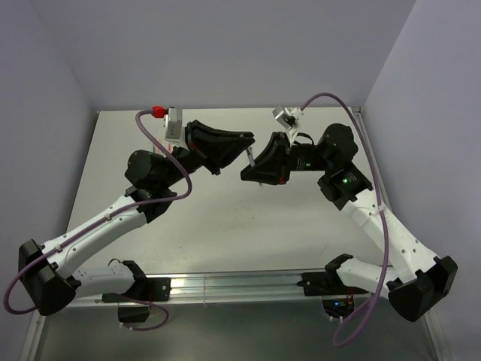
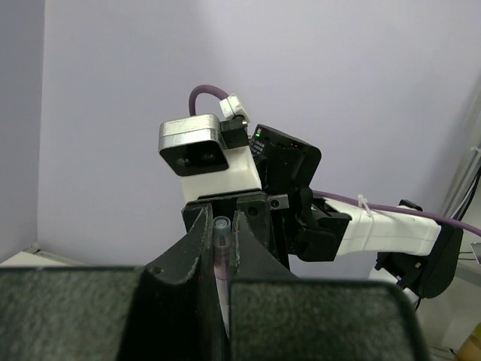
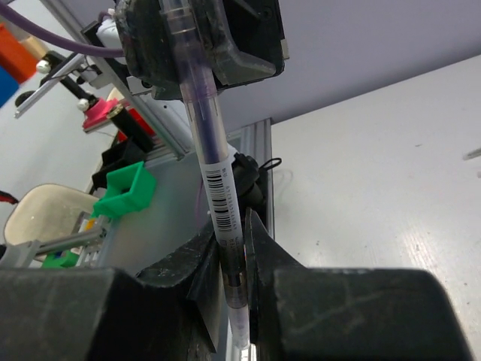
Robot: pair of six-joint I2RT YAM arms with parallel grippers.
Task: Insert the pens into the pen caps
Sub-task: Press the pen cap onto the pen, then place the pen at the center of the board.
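Now, our left gripper [image 2: 220,226] is clamped tight on the purple-tinted end of the pen [image 3: 219,188], which hangs in the air above the table [image 1: 210,226], bridging both arms. Rightward, our right gripper [image 3: 233,229] pinches the same pen's barcoded barrel. We judge the mating step is in hand; whether a cap is fully seated we cannot tell. Next calls for a straight push along the pen's axis, keeping both ends in line.
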